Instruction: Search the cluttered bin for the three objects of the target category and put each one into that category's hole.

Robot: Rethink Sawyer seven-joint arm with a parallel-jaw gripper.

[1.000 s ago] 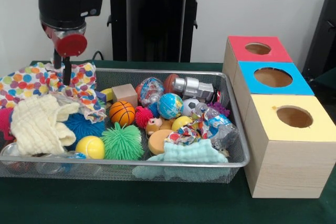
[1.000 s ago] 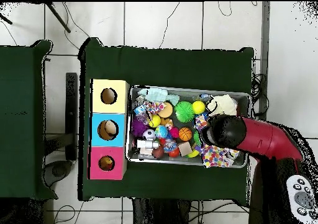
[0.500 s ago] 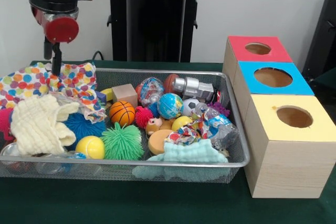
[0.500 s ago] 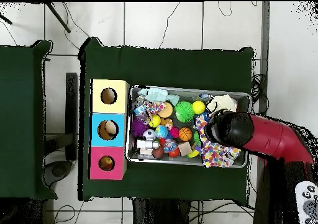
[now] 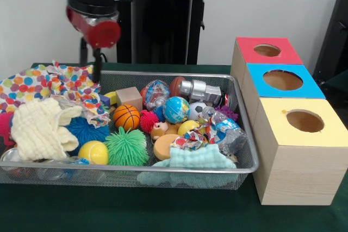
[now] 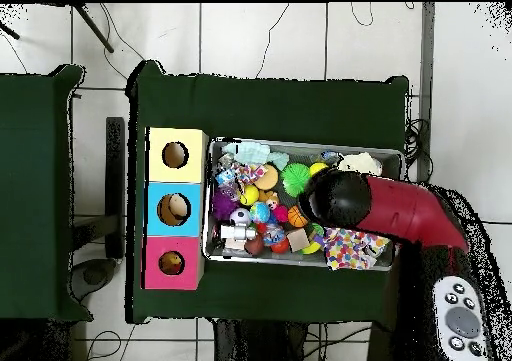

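Our gripper [image 5: 91,64] hangs over the bin's [image 5: 239,112] polka-dot cloth [image 5: 38,82], fingers seemingly apart and empty. Probable targets, the basketball [image 5: 126,117] and globe ball [image 5: 176,109], sit mid-bin: light, smooth, likely slippery, best pinched across the middle. Neighbours crowd them; the boxes' [image 5: 296,150] holes stand clear.

Even, bright indoor light, soft shadows, no glare; front view slightly soft.

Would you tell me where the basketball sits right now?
Front view: the basketball lies left of centre in the bin, between the wooden cube and the green spiky ball.
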